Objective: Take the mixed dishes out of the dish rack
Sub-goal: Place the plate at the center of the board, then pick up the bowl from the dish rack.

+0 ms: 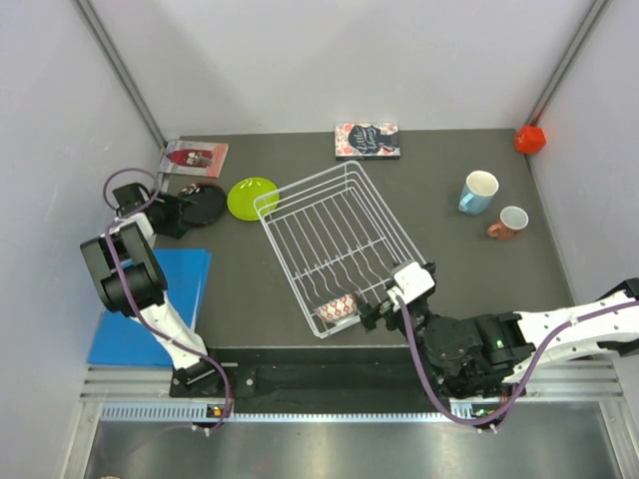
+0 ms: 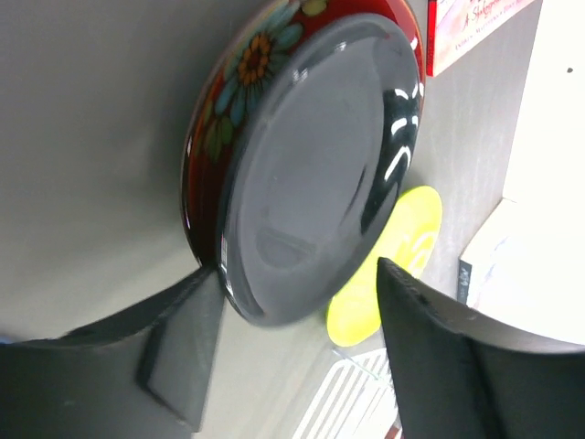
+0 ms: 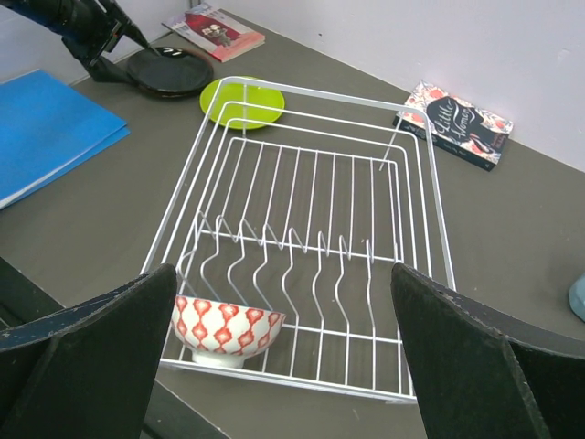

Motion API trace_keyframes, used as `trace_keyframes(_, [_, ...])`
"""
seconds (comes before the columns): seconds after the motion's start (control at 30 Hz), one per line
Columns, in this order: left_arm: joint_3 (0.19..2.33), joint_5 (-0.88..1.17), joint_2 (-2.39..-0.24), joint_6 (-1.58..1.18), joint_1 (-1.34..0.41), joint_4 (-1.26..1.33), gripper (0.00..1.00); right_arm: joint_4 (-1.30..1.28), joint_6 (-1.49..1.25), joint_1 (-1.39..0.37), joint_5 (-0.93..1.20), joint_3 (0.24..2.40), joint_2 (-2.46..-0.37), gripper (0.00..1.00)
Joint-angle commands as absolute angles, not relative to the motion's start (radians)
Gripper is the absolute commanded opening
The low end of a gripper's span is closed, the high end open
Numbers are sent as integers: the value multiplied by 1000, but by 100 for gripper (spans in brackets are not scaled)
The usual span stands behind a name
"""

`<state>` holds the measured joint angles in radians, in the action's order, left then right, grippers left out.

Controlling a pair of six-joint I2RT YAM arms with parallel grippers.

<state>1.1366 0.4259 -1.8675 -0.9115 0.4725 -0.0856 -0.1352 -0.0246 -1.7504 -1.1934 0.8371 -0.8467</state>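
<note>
We list two arms.
- Left arm [image 1: 130, 279]: rises from its base, elbow bent, reaching toward the far left.
- Left pincer [image 1: 188, 210]: low, jaws parted, dark fingers [image 2: 178, 352] well apart.
- Right arm [image 1: 519, 339]: stretched low from the right, pointing toward the centre.
- Right pincer [image 3: 285, 283]: jaws spread wide.

The dark table [image 1: 250, 289] bears a wire dish rack [image 1: 303, 181] centrally, a lime-green plate [image 1: 253, 197] toward the far-left corner, and a light-blue mug [image 1: 478, 192] and salmon-pink mug [image 1: 511, 222] at the right.

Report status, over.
Left gripper open astride black plate, already unloaded. Right gripper open, facing patterned bowl, last dish in dish rack. No obstruction seen.
</note>
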Motion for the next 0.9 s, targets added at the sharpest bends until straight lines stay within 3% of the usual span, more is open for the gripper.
trace_keyframes(0.0, [1158,417,-1772,-922,471,-190,73,-110,-43,-1740,-1178,830,-848,100])
trace_keyframes(0.2, [1135,414,-1680,-942,463,-280,81,-97,-38,-1740,-1163,830,-859,100])
trace_keyframes(0.53, [1091,353,-1449,-960,359,-339,83,-87,-45,-1741,-1143,845,-868,100])
trace_keyframes(0.63, [1101,283,-1364,-927,247,-348,82,-89,-44,-1740,-1143,854,-876,100])
trace_keyframes(0.87, [1106,46,-1235,-789,-199,-386,79,-173,-132,-1714,-1175,887,-891,100])
